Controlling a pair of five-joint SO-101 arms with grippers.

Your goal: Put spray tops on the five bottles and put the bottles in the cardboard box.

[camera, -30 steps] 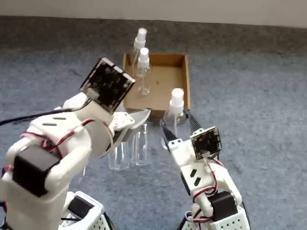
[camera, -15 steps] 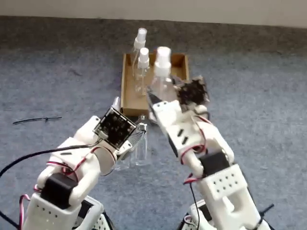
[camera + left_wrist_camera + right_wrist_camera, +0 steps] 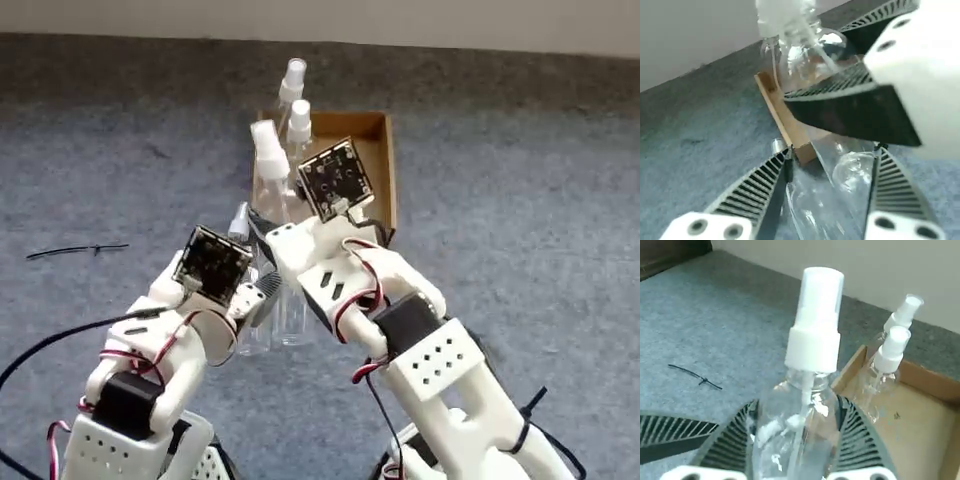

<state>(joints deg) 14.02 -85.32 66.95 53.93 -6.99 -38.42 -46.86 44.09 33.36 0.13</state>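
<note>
My right gripper (image 3: 272, 218) is shut on a clear bottle (image 3: 266, 172) with a white spray top, held upright above the left front corner of the cardboard box (image 3: 372, 135). In the right wrist view the held bottle (image 3: 810, 355) stands between the gripper (image 3: 797, 407) fingers. Two topped bottles (image 3: 296, 100) stand at the box's back left, also seen as topped bottles (image 3: 892, 340). My left gripper (image 3: 262, 297) is open around a topped clear bottle (image 3: 842, 175) on the carpet in front of the box; its fingers (image 3: 757, 197) flank the bottle. An uncapped bottle (image 3: 250, 335) stands beside it.
A black cable tie (image 3: 75, 250) lies on the grey carpet to the left. The spray top on the bottle at my left gripper shows by the box's left front corner. The box wall (image 3: 782, 117) is close behind the left gripper. Both arms crowd together in front of the box.
The right arm has carried the topped bottle from the box's front right up and leftward to its left front corner. The left arm has dropped down to the bottles in front of the box.
</note>
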